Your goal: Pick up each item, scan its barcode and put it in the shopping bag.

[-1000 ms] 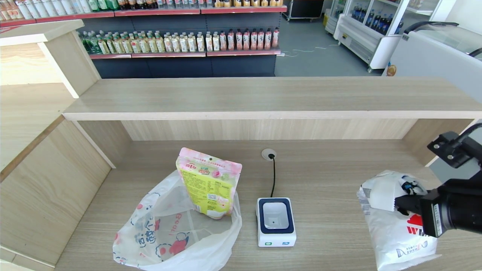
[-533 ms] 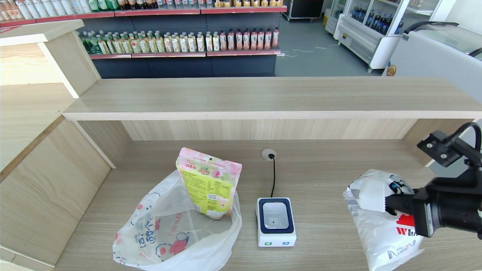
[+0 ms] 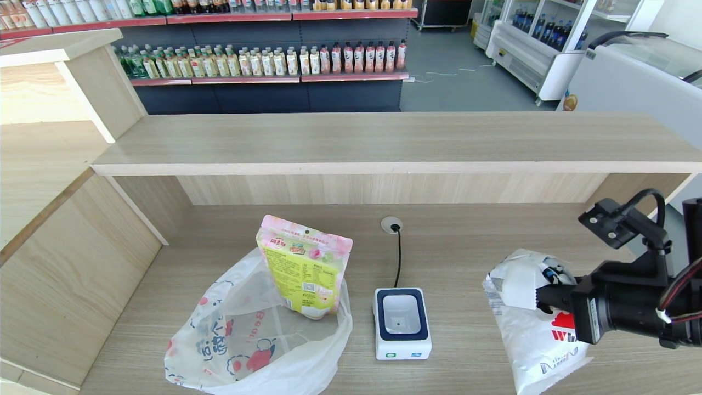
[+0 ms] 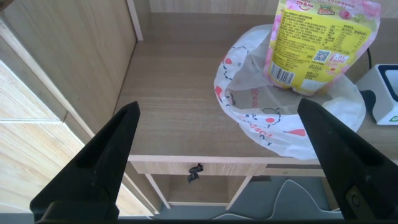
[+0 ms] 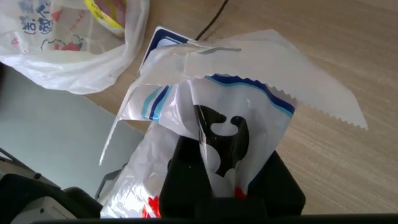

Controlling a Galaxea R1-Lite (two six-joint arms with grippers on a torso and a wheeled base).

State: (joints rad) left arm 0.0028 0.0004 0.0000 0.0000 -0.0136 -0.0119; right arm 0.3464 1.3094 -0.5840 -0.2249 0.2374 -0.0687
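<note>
**Right gripper holding snack bag, right of scanner**

- Right gripper [image 3: 540, 299] [image 5: 214, 134]: fingers clamped on the upper sealed end of a white crinkly plastic snack bag [image 3: 526, 334] [image 5: 249, 81] with red and blue print. The bag hangs down from the grip over the right part of the pale wood-grain counter [image 3: 466, 241]. Cannot tell whether its lower end touches the surface.
- White box-shaped scanner [image 3: 401, 322] with a dark-blue window frame: mid-counter, left of the snack bag and apart from it. A black cable [image 3: 398, 255] runs from it back to a round grey grommet [image 3: 391, 224].
- Translucent white plastic shopping bag [image 3: 247, 345] [image 4: 261, 124] with red cartoon print: lies open, left of the scanner. A pink and yellow-green stand-up pouch [image 3: 304, 266] [image 4: 317, 43] stands upright in its mouth.
- Left gripper [image 4: 217, 106]: fingers spread wide, holding nothing, above the counter's front-left edge, near the shopping bag.
</note>
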